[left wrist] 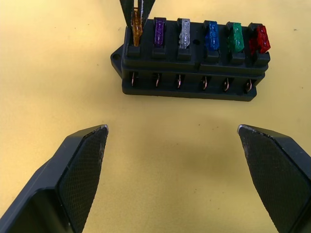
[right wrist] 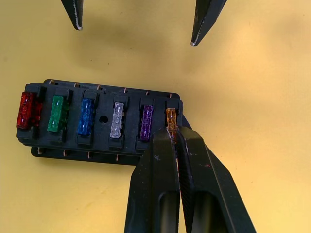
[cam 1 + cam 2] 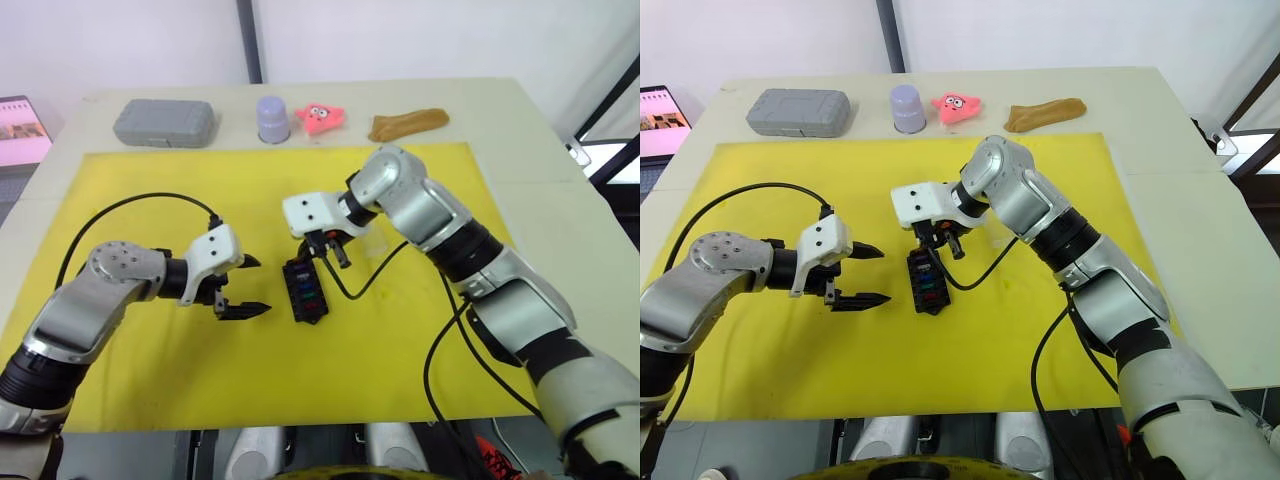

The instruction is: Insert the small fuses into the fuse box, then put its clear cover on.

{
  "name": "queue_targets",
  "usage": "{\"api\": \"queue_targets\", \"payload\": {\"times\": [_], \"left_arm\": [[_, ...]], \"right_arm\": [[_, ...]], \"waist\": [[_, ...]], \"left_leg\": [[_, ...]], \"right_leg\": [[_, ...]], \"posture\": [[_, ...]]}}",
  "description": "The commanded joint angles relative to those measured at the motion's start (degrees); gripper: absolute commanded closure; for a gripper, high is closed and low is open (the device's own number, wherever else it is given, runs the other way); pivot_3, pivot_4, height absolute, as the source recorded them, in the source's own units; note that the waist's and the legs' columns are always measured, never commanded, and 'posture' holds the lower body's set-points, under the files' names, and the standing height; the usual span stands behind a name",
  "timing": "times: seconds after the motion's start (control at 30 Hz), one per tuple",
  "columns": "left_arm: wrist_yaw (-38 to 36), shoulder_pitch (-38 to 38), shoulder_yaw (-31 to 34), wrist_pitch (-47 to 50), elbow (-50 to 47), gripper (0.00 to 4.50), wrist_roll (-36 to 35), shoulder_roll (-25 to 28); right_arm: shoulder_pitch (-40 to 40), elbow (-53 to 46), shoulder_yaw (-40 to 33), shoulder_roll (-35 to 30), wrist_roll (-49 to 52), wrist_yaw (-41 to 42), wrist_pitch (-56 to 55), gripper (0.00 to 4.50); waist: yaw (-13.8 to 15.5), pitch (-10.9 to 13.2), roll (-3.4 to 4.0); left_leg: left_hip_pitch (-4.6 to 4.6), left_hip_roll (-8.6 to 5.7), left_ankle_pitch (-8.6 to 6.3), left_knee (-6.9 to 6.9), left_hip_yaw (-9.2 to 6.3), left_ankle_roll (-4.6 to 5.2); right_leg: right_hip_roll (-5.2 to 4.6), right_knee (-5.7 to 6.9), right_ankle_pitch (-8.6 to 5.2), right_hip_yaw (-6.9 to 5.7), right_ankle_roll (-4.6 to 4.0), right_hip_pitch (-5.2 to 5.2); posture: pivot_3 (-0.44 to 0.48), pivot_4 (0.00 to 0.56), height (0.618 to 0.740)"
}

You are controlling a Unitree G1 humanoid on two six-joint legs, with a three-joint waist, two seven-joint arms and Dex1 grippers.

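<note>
The black fuse box (image 3: 303, 292) lies mid-mat on the yellow mat (image 3: 150, 370). One row holds the small fuses: red (image 2: 26, 110), green (image 2: 57, 113), blue (image 2: 86, 116), clear-grey (image 2: 117, 120) and purple (image 2: 146, 122). An orange fuse (image 2: 171, 118) stands in the end slot, and my right gripper (image 2: 173, 132) is shut on its top. To the left of the box my left gripper (image 3: 258, 285) hangs open and holds nothing, its fingertips (image 1: 97, 136) pointing at the box's side. A faint clear cover (image 3: 376, 241) lies just right of the right gripper.
Along the table's far edge stand a grey case (image 3: 164, 122), a lilac cup (image 3: 273, 118), a pink toy (image 3: 320, 116) and a brown lump (image 3: 407, 123). Black cables loop over the mat beside both arms. A laptop (image 3: 20, 130) sits off the table's left.
</note>
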Motion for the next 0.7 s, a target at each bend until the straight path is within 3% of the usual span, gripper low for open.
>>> {"api": "queue_targets", "payload": {"times": [0.03, 0.7], "left_arm": [[-0.1, -0.6, 1.2, -0.4, -1.4, 0.02, -0.2, 0.2], [0.0, -1.0, 0.9, -0.4, -1.0, 0.02, 0.0, -0.3]], "right_arm": [[-0.5, -1.9, -0.9, -0.1, -0.2, -0.5, 0.9, 4.50], [-1.4, -4.3, -0.3, 0.1, -1.0, -1.1, 7.1, 4.50]], "waist": [[0.0, 0.0, 0.00], [0.0, 0.0, 0.00]], "left_leg": [[0.00, 0.00, 0.00, 0.00, 0.00, 0.00], [0.00, 0.00, 0.00, 0.00, 0.00, 0.00]], "right_leg": [[0.00, 0.00, 0.00, 0.00, 0.00, 0.00], [0.00, 0.01, 0.00, 0.00, 0.00, 0.00]], "posture": [[0.000, 0.150, 0.731], [0.000, 0.150, 0.731]]}}
